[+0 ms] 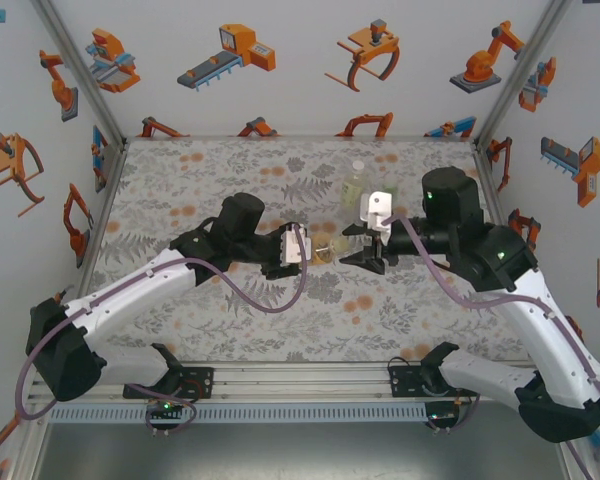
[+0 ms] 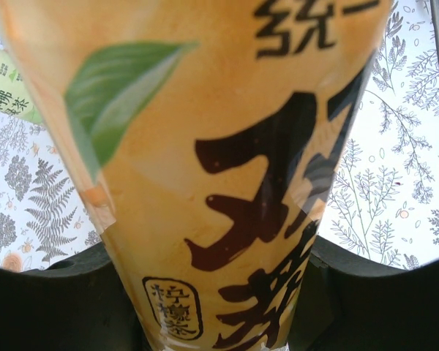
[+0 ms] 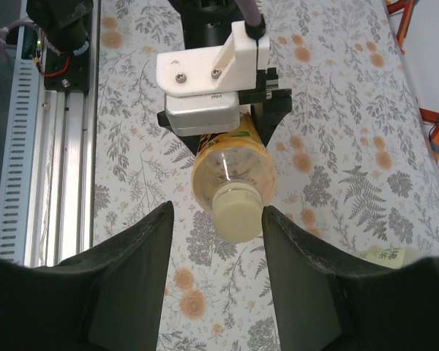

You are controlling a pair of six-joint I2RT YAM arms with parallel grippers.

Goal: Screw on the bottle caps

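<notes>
Over the middle of the surface [image 1: 180,180], the left tool [image 1: 305,248] clamps the amber bottle [image 3: 230,167] sideways. Its pale yellow cap [image 3: 238,213] sits between the right tool [image 1: 365,258]'s jaws, which stand apart. Best centre the cap, close squarely, then twist without bending the neck.

White arm links [image 1: 130,290], black joint housings [image 1: 242,215], mauve cables [image 3: 253,10], white two-screw bracket [image 3: 205,69], black end effector fingers [image 3: 132,285]
</notes>
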